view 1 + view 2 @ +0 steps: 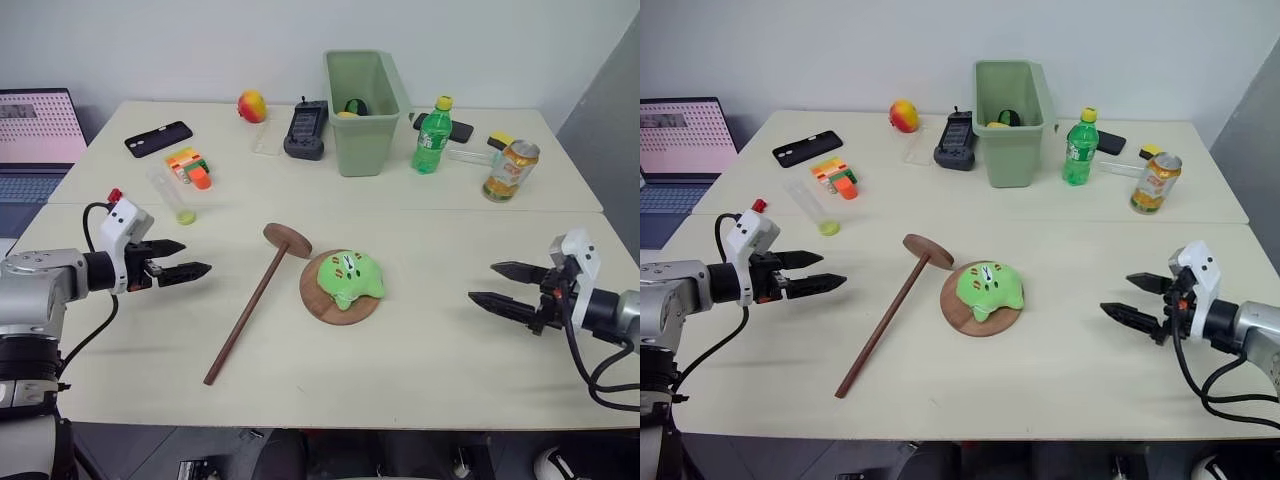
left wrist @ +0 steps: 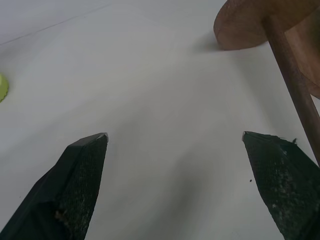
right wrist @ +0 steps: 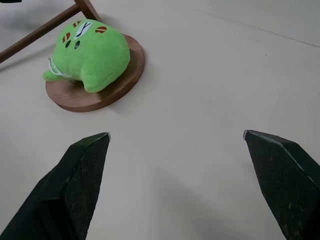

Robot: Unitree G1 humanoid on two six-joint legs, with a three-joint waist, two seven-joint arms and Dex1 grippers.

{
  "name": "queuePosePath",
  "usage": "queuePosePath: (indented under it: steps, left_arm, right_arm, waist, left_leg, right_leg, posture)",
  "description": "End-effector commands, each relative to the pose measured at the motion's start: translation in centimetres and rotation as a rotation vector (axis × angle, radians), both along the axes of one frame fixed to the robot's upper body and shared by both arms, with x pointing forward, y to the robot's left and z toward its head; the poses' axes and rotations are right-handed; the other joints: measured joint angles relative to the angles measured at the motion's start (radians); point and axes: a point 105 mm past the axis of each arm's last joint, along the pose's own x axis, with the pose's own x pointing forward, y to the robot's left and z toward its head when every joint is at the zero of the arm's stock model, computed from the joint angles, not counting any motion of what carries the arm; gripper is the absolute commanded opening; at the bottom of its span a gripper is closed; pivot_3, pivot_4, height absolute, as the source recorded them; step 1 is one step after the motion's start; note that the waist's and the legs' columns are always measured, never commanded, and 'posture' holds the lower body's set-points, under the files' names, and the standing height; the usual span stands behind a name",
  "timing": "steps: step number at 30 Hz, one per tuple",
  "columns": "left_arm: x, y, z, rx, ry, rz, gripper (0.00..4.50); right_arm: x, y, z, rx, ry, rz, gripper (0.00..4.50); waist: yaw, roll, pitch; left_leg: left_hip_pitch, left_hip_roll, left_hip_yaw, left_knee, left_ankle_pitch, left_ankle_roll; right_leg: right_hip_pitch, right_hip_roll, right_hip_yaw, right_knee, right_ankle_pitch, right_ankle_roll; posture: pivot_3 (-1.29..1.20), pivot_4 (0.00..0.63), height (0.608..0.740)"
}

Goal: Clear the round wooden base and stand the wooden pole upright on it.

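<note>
Nothing is done yet. Both the left gripper [image 1: 195,270] and right gripper [image 1: 484,284] hover spread and empty over the table [image 1: 420,370]. Between them, the wooden pole [image 1: 247,312] lies flat, and a green plush toy [image 1: 349,278] sits on the round wooden base [image 1: 322,305].

A green plush toy [image 1: 350,278] is sitting on the round wooden base [image 1: 322,303], covering most of its top, while the wooden pole [image 1: 248,312] is lying flat on the tabletop [image 1: 450,360] with its disc end just beside the base. Bare tabletop is lying open between the left gripper [image 1: 197,258] and the pole, and between the right gripper [image 1: 484,283] and the base. The green bin [image 1: 362,110], bottle [image 1: 432,136] and can [image 1: 510,170] are standing well apart behind.
</note>
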Motion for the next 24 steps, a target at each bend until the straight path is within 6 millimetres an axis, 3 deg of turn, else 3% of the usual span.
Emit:
queuePosePath:
  steps: [1,6,11,18,24]
  left_arm:
    - [-0.2,0.2,0.9,0.009,-0.046,0.003,4.48]
    - [-1.0,0.0,1.0,-0.003,-0.052,0.001,4.48]
    - [-1.5,-1.1,2.5,0.007,-0.110,-0.037,4.48]
    - [-3.5,-7.1,5.3,0.033,-0.205,-0.304,4.48]
    - [-4.9,-13.1,7.2,-0.007,-0.339,-0.507,4.48]
  right_arm:
    - [-0.2,0.6,1.4,-0.009,-0.033,0.049,4.50]
    - [0.0,1.7,1.7,-0.002,-0.037,0.092,4.50]
    - [-0.1,3.8,2.6,0.002,-0.051,0.200,4.50]
    - [0.4,8.5,2.9,-0.070,-0.133,0.403,4.50]
    - [3.3,12.6,1.9,-0.138,-0.221,0.533,4.50]
  waist:
    - [0.000,0.000,0.000]
    - [-0.001,0.000,0.000]
    - [0.000,0.000,0.000]
    - [0.000,0.000,0.000]
    - [-0.001,0.000,0.000]
  left_leg:
    - [0.000,0.000,0.000,0.000,0.000,0.000]
    - [0.000,0.001,0.000,0.000,0.000,0.000]
    - [0.000,0.001,-0.001,0.000,0.000,0.000]
    - [-0.001,0.002,-0.001,0.001,0.000,0.000]
    - [-0.001,0.001,-0.001,0.001,0.000,0.000]
  right_leg:
    - [0.000,0.000,0.000,0.000,0.000,0.000]
    - [0.000,0.000,0.000,0.000,0.000,0.000]
    - [0.000,0.000,0.000,0.000,0.000,0.000]
    - [0.000,-0.001,0.000,0.000,0.000,0.000]
    - [0.000,0.000,0.000,-0.001,0.000,0.000]
  posture:
    - [0.00,0.150,0.740]
    - [0.00,0.150,0.740]
    - [0.00,0.150,0.740]
    - [0.00,0.150,0.740]
    - [0.00,0.150,0.740]
